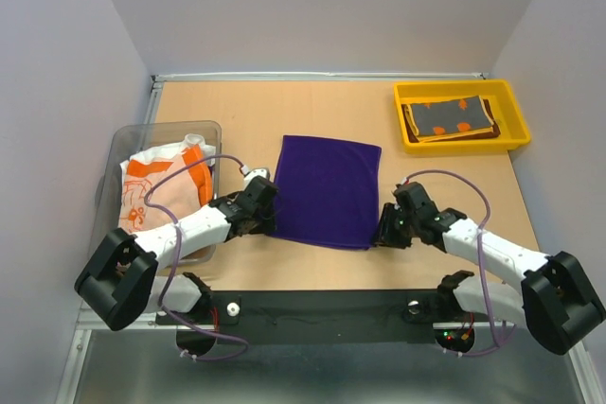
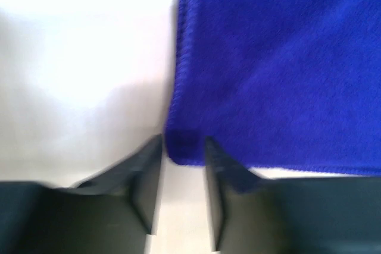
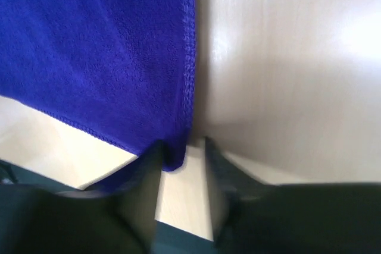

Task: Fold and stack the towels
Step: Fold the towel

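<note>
Top external view: the purple towel (image 1: 328,190) lies flat mid-surface; left gripper (image 2: 181,147) and right gripper (image 3: 181,147) fingers, narrowly parted, straddle its near corners. No readable writing.

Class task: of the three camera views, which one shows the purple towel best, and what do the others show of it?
The top external view: the purple towel lies flat on the table with most of its outline visible. The left wrist view shows only its near left corner by the left gripper; the right wrist view only its near right corner by the right gripper.
</note>
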You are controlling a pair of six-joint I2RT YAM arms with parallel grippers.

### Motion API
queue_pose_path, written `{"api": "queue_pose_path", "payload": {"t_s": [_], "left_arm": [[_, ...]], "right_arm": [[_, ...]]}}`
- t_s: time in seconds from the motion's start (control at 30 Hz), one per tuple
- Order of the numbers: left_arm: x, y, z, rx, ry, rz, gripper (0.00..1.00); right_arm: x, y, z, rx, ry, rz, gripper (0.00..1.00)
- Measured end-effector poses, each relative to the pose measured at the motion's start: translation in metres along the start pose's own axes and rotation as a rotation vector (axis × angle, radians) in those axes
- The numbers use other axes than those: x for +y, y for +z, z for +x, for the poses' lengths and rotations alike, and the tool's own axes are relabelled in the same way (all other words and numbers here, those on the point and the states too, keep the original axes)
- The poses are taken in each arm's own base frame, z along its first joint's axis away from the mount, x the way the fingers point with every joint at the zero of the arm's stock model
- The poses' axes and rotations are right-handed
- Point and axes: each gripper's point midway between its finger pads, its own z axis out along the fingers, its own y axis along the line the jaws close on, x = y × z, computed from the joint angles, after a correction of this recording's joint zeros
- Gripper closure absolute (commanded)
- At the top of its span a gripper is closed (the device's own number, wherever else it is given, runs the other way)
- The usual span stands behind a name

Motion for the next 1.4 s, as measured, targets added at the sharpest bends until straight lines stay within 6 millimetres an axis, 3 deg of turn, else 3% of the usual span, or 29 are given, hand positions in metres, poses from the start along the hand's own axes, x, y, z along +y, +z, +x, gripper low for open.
{"api": "queue_pose_path", "payload": {"t_s": [0.03,0.13,0.23,0.37,0.4,0.47,0.5,0.6,0.73,0.93,1.1,1.2,1.3,1.4], "left_arm": [[0.002,-0.003,0.0,-0.001,0.005,-0.004,0.43],[0.002,-0.014,-0.006,-0.012,0.012,-0.004,0.37],[-0.011,-0.029,-0.023,-0.056,0.034,0.037,0.37],[-0.064,-0.059,-0.055,-0.156,0.11,0.171,0.46],[-0.079,-0.064,-0.057,-0.168,0.142,0.207,0.47],[-0.132,-0.074,-0.06,-0.196,0.232,0.328,0.53],[-0.148,-0.075,-0.059,-0.2,0.258,0.357,0.55],[-0.199,-0.065,-0.046,-0.193,0.384,0.433,0.62],[-0.25,-0.031,-0.014,-0.143,0.576,0.468,0.72],[-0.253,-0.003,0.027,-0.047,0.731,0.488,0.78],[-0.251,-0.001,0.043,-0.001,0.772,0.533,0.79],[-0.239,0.004,0.062,0.057,0.79,0.539,0.8],[-0.224,0.008,0.085,0.123,0.804,0.545,0.86],[-0.226,0.005,0.091,0.13,0.793,0.576,0.89]], "right_arm": [[0.001,-0.004,-0.003,-0.006,-0.011,0.006,0.53],[0.013,-0.015,-0.024,-0.056,-0.053,0.011,0.5],[0.033,-0.028,-0.07,-0.149,-0.104,0.011,0.55],[0.046,-0.039,-0.148,-0.287,-0.111,0.019,0.64],[0.045,-0.04,-0.162,-0.309,-0.109,0.023,0.71],[0.039,-0.034,-0.2,-0.36,-0.102,0.036,0.77],[0.035,-0.031,-0.21,-0.366,-0.094,0.047,0.78],[0.023,-0.014,-0.239,-0.378,-0.084,0.056,0.82],[0.018,0.017,-0.259,-0.354,-0.094,0.047,0.82],[0.015,0.046,-0.267,-0.327,-0.107,0.023,0.82],[0.006,0.065,-0.265,-0.303,-0.098,0.019,0.82],[-0.001,0.075,-0.263,-0.289,-0.088,0.025,0.82],[-0.004,0.08,-0.267,-0.297,-0.085,0.016,0.82],[-0.004,0.081,-0.274,-0.31,-0.085,0.005,0.82]]}}
